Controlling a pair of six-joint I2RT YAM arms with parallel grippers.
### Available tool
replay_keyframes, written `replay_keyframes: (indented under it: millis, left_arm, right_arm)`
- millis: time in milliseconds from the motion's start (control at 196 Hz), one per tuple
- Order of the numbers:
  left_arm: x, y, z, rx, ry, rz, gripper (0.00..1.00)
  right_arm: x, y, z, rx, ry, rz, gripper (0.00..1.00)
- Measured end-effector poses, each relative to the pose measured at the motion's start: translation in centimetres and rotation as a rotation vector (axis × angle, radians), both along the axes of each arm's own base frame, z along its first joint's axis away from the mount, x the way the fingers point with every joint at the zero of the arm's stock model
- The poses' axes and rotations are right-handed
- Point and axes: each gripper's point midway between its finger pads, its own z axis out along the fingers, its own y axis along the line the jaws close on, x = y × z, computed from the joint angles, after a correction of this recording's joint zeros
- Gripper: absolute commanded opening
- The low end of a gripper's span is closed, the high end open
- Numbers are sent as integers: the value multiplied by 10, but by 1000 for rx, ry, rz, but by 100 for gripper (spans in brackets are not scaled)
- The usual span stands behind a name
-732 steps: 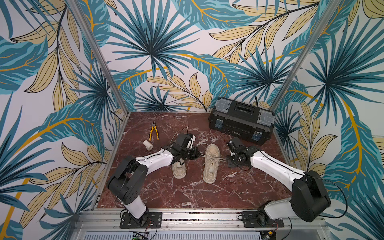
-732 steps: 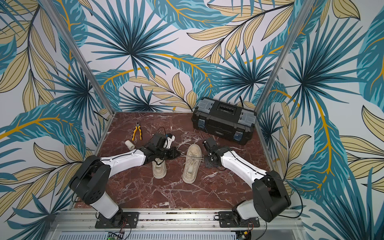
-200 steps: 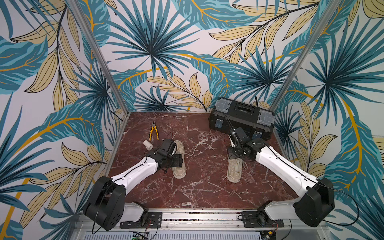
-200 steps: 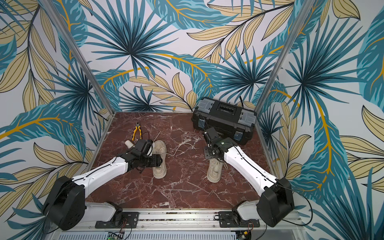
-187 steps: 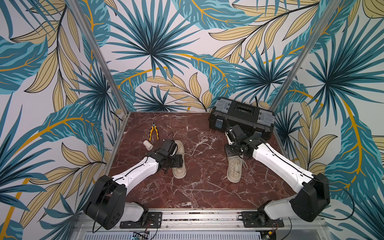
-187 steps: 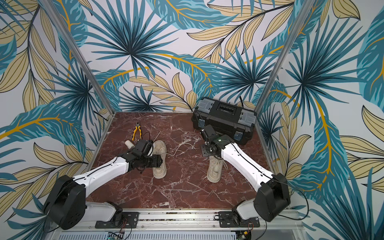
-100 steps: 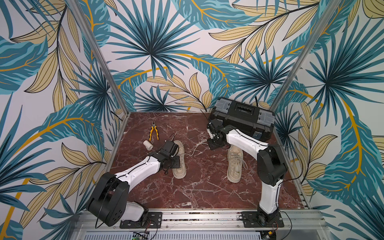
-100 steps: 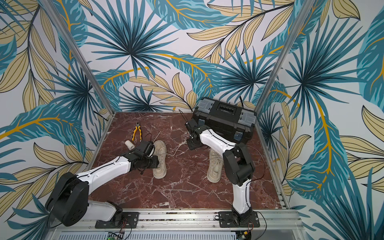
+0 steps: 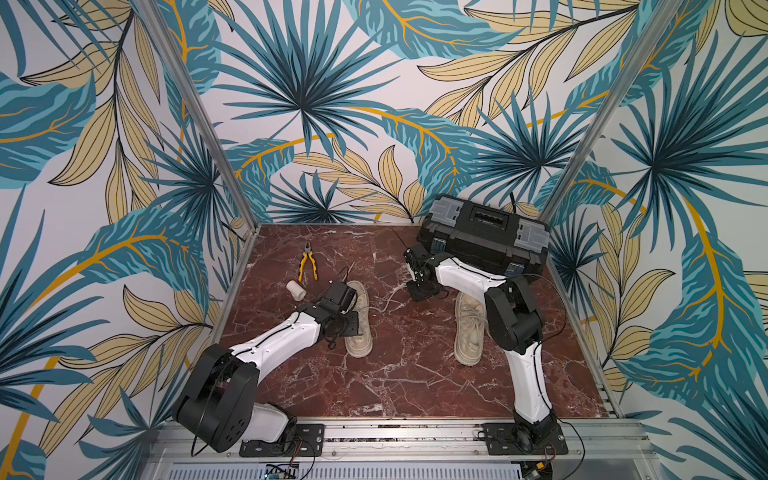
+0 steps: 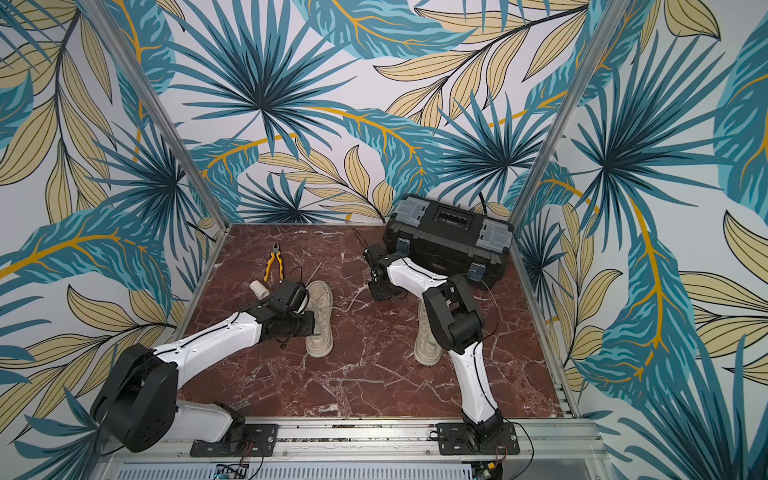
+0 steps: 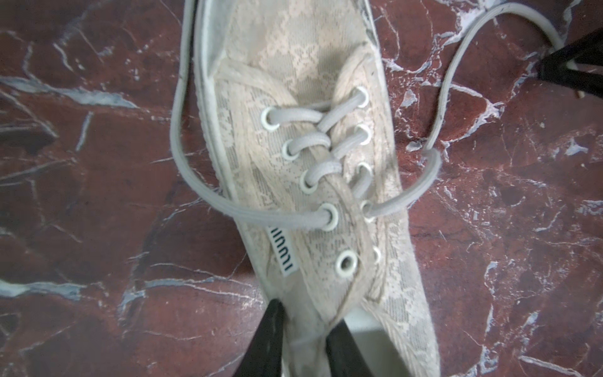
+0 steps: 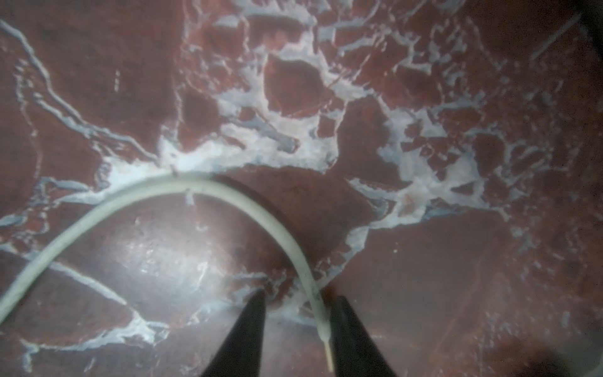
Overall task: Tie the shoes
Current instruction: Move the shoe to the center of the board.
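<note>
Wrist views: left jaws astride shoe (image 11: 293,65) (grip unclear); right jaws parted round lace (image 12: 228,199)

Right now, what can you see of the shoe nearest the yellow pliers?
The shoe is worn beige lace-patterned fabric with a pale sole and metal eyelets, the top pair empty. It stands on the marble table, toe toward the back wall. Its untied lace trails off both sides, one end reaching the right gripper. The left gripper straddles its collar.
</note>
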Motion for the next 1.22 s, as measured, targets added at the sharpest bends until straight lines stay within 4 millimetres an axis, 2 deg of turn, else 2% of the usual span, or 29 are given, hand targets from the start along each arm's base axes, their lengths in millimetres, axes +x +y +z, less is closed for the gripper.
replay_keyframes:
  millis: [133, 224, 342, 581, 688, 734, 795, 861, 958, 999, 1076, 1223]
  left_arm:
    - [-1, -3, 0, -1, -1, -7, 12]
    - [-3, -7, 1, -6, -2, -13, 8]
    - [-10, -22, 1, -18, -2, -46, 6]
    - [-30, -56, 3, -47, 2, -93, 2]
    - [-39, -67, 3, -55, 6, -97, 3]
    - [-43, -72, 3, -56, 4, -97, 8]
    - [-45, -76, 3, -60, -1, -94, 23]
    - [-47, -81, 5, -69, -5, -97, 36]
    - [-45, -81, 9, -66, -17, -84, 46]
    - [-44, -79, 14, -57, -27, -83, 49]
    - [-40, -76, 32, -60, -57, -80, 54]
    - [-19, -65, 86, -116, -163, -50, 55]
  right_arm:
    - [-1, -1, -2, 4, 3, -16, 0]
    - [-4, -4, 0, 1, -6, -20, 0]
    - [-24, -19, 8, -23, 4, -25, 0]
    - [-70, -50, 64, 12, -74, -70, 0]
    - [-89, -61, 62, 13, -61, -93, 0]
    - [-97, -65, 56, 8, -39, -101, 0]
    - [-108, -68, 45, 1, -3, -105, 4]
    - [-115, -71, 38, -3, 27, -110, 14]
    - [-117, -70, 39, 3, 29, -105, 27]
    - [-117, -70, 44, 11, 17, -107, 34]
    - [-115, -70, 58, 21, -20, -95, 39]
    - [-107, -72, 98, 44, -121, -90, 47]
